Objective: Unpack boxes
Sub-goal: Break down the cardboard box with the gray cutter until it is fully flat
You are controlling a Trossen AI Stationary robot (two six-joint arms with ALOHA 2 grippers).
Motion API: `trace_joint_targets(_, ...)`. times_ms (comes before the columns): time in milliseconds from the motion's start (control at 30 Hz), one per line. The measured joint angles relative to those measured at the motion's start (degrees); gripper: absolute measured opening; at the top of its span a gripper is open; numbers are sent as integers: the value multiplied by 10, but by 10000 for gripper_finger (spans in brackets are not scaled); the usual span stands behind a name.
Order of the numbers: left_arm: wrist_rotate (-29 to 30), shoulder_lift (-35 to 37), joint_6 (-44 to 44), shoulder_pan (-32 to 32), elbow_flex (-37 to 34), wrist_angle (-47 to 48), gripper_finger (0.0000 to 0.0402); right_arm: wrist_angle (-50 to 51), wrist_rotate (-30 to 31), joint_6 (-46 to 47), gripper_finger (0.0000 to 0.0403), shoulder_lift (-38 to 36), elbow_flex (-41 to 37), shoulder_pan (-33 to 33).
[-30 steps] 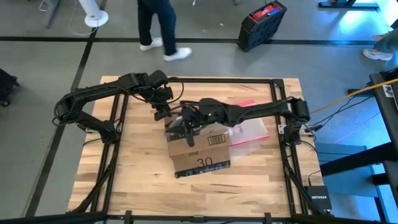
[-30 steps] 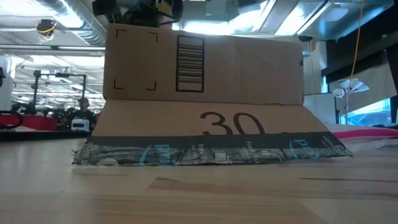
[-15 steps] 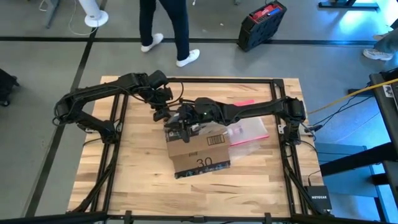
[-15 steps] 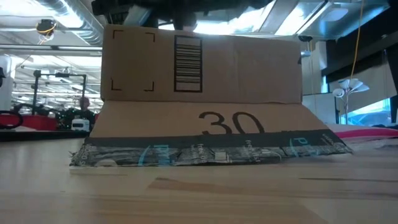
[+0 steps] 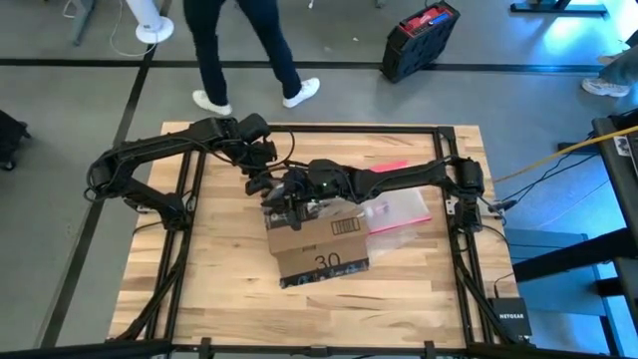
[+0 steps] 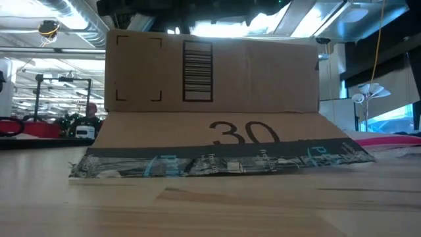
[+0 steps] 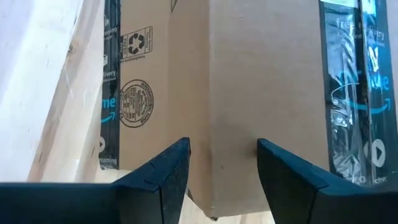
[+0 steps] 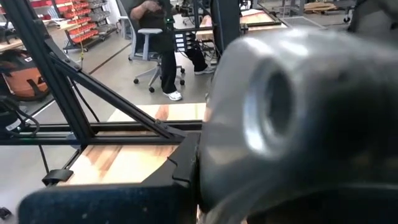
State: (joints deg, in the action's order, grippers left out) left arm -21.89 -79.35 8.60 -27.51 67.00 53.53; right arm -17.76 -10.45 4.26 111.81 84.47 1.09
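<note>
The box (image 5: 317, 237) lies on the wooden counter (image 5: 219, 289), near its middle. It is brown corrugated cardboard. In the low view its front panel (image 6: 210, 76) stands upright and carries a barcode and a printed square of corner marks. Below that panel a flap (image 6: 223, 135) marked "30" slopes down toward the counter. A strip of black printed tape (image 6: 217, 164) runs along the flap's lower edge, which rests on the counter.

Left pincer (image 5: 261, 182): located at the box's far left corner in the high view. In the left wrist view its two dark fingers (image 7: 163, 174) stand apart on either side of a vertical box edge (image 7: 208, 112). The cardboard passes between them. The pictures do not show whether the pads press on the cardboard, so a grip cannot be confirmed. The tape strips and a recycling mark are visible on the box faces in that view.

Right pincer (image 5: 291, 202): located over the box's far edge, just beside the left pincer. Its fingers are hidden by the arm in the high view. Whether it is open or closed cannot be told, but it most likely holds something.

A clear pouch (image 5: 399, 211) with a pink edge lies on the counter, touching the box's right side. A person (image 5: 244, 50) walks on the floor beyond the counter. A black and red case (image 5: 419, 38) stands on the floor, well apart from the box.
</note>
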Motion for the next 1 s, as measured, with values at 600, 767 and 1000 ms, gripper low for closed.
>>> trace_joint_targets(600,13,-12,29,-3,0,37,175,22,0,-12,71,-6,0,-16)
trace_joint_targets(767,15,-16,35,-3,0,34,175,11,3,-14,71,-15,0,-20)
trace_joint_targets(1000,15,-16,34,-3,0,31,175,35,8,-24,71,-15,0,-19)
